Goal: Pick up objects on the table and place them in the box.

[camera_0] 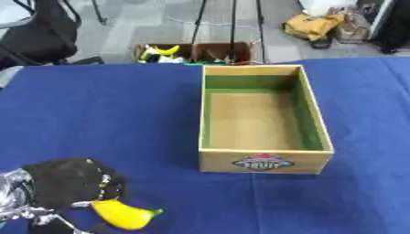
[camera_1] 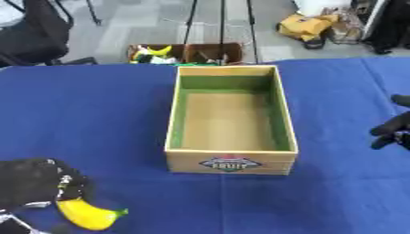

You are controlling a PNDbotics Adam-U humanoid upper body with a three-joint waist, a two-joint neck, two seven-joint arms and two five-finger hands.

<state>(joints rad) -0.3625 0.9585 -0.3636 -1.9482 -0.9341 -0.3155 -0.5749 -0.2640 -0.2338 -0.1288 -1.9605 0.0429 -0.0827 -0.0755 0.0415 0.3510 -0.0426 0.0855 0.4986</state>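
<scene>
A yellow banana point(camera_0: 124, 214) with a green tip lies near the table's front left edge, and my left hand point(camera_0: 72, 183) is curled over its upper end, holding it. The open wooden box point(camera_0: 260, 112), green on its inner walls and with a label on its front panel, stands empty at the table's middle, to the right of and beyond the banana. My right hand point(camera_1: 394, 130) shows only as dark fingers at the right edge of the right eye view, right of the box and apart from it.
A blue cloth point(camera_0: 104, 114) covers the whole table. Beyond the far edge, a low brown crate point(camera_0: 192, 52) with yellow and green items sits on the floor, with bags and stand legs around it.
</scene>
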